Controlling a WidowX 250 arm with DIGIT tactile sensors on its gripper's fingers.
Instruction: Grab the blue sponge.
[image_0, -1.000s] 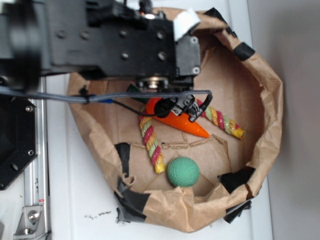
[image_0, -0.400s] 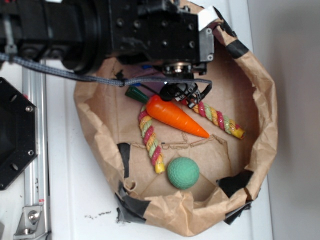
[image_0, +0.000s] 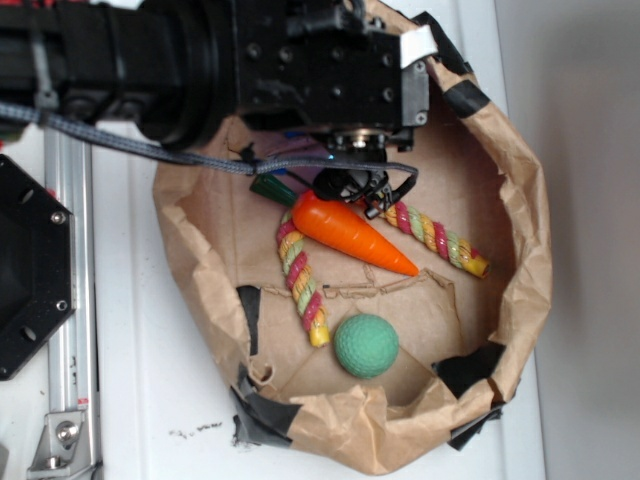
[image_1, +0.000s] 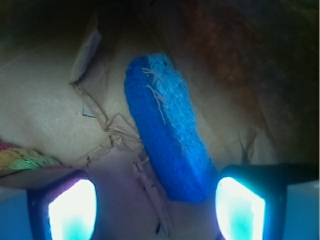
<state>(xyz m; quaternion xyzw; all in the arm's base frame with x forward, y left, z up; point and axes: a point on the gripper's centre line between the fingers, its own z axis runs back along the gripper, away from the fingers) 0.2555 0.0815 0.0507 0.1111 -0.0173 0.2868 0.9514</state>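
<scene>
The sponge (image_1: 167, 132) is a long blue block with a rough, pitted, lighter-blue top and a few pale threads stuck to it; it lies on crumpled brown paper, running from upper left to lower right in the wrist view. Its lower end sits between the two fingers (image_1: 72, 210), nearer the right one, and neither finger touches it; the gripper (image_1: 156, 210) stands wide open above it. From the exterior view the sponge itself is hidden under the arm (image_0: 250, 60), a bulky black body with bolted faces and a grey braided cable (image_0: 150, 148) slung beneath it, reaching in over the far rim of the bag (image_0: 530, 250). The bag is wrinkled brown paper rolled down into a bowl, patched with black tape. On its floor lie a smooth glossy orange carrot (image_0: 350, 228) with a dark green stem, a twisted multicoloured rope (image_0: 303, 283) and a dimpled green ball (image_0: 366, 345).
</scene>
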